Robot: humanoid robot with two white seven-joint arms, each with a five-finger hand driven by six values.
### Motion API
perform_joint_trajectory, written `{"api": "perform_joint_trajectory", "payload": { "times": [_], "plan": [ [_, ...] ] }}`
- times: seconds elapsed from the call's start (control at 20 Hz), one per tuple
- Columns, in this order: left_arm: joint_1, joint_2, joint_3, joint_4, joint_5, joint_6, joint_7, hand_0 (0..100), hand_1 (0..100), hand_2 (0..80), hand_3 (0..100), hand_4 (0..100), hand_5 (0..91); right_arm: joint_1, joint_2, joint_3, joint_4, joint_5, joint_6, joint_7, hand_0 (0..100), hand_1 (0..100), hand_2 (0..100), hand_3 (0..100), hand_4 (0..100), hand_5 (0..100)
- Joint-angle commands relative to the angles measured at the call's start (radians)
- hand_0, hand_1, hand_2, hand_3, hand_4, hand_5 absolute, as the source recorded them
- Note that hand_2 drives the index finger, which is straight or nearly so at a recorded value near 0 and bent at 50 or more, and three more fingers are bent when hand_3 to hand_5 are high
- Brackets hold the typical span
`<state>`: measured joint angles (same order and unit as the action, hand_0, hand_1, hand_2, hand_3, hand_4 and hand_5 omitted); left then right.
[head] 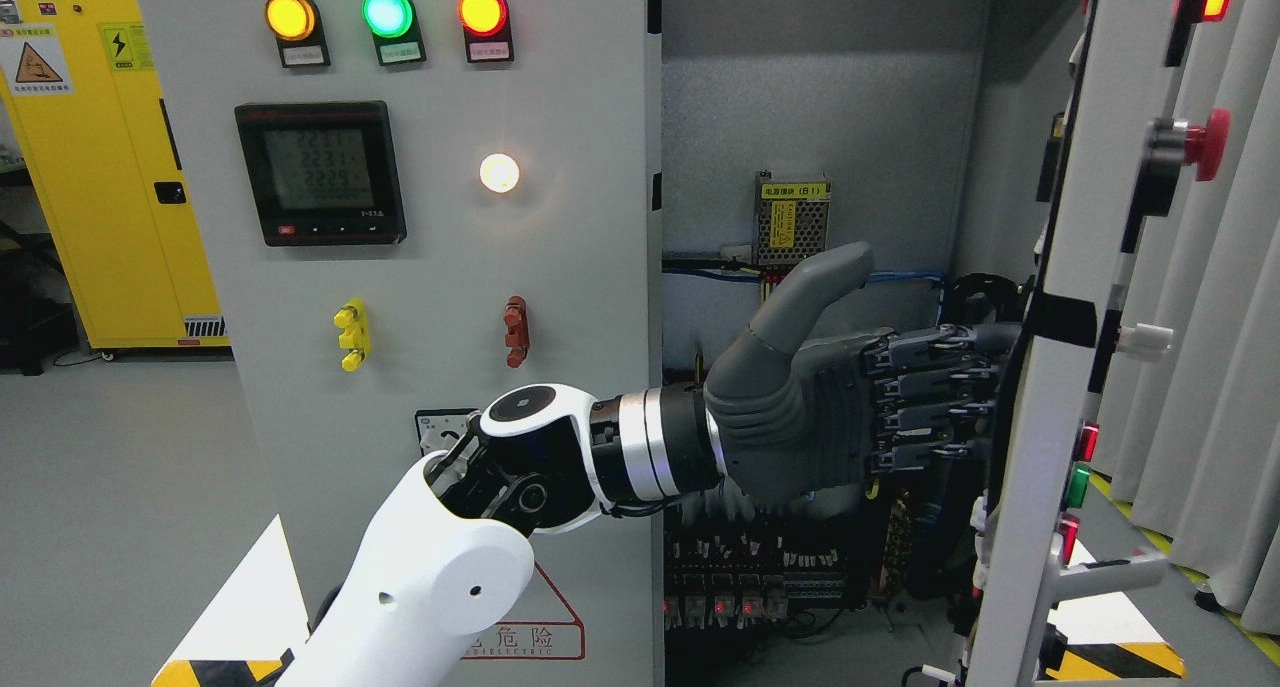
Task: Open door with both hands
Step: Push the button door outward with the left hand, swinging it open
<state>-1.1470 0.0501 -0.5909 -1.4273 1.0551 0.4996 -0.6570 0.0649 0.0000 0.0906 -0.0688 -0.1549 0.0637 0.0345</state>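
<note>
The grey electrical cabinet's right door [1060,217] stands swung open and is seen almost edge-on at the right. Its lever handle [1110,572] sticks out low on the outer face. My left arm comes in from the lower left and reaches across the opening. My left hand [930,387] has its fingers stretched out flat against the door's inner edge, thumb pointing up; the fingertips are hidden behind the door edge. It grasps nothing. The left door [450,267], with lamps and a meter, is closed. My right hand is out of view.
Inside the cabinet [820,117] are a power supply [792,217] and rows of wired terminals [760,577]. A red emergency button [1205,144] sits on the open door's outer face. A yellow cabinet [90,167] stands at far left, a curtain [1230,387] at right.
</note>
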Motion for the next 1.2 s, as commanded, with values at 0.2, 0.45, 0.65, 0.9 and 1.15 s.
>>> {"api": "perform_joint_trajectory", "payload": {
  "times": [0.2,0.45,0.65,0.9,1.15],
  "plan": [
    [0.007,-0.113,-0.026,-0.028,-0.055,-0.001,0.039,0,0,0.0,0,0,0.0,0.000,-0.025,0.000,0.000,0.000,-0.001,0.001,22,0,0,0,0,0],
    [0.023,-0.162,-0.027,-0.048,-0.093,-0.003,0.060,0,0,0.0,0,0,0.0,0.000,-0.025,-0.002,0.000,0.000,-0.001,0.001,22,0,0,0,0,0],
    [0.023,-0.200,-0.027,-0.048,-0.142,-0.004,0.092,0,0,0.0,0,0,0.0,0.000,-0.025,0.000,0.000,0.000,-0.001,0.001,22,0,0,0,0,0],
    [0.015,-0.214,-0.026,-0.048,-0.153,0.002,0.099,0,0,0.0,0,0,0.0,0.000,-0.025,0.000,0.000,0.000,-0.001,0.001,22,0,0,0,0,0],
    [-0.008,-0.237,-0.027,-0.044,-0.167,0.000,0.149,0,0,0.0,0,0,0.0,0.000,-0.025,0.000,0.000,0.000,-0.001,0.001,22,0,0,0,0,0]
  ]
}}
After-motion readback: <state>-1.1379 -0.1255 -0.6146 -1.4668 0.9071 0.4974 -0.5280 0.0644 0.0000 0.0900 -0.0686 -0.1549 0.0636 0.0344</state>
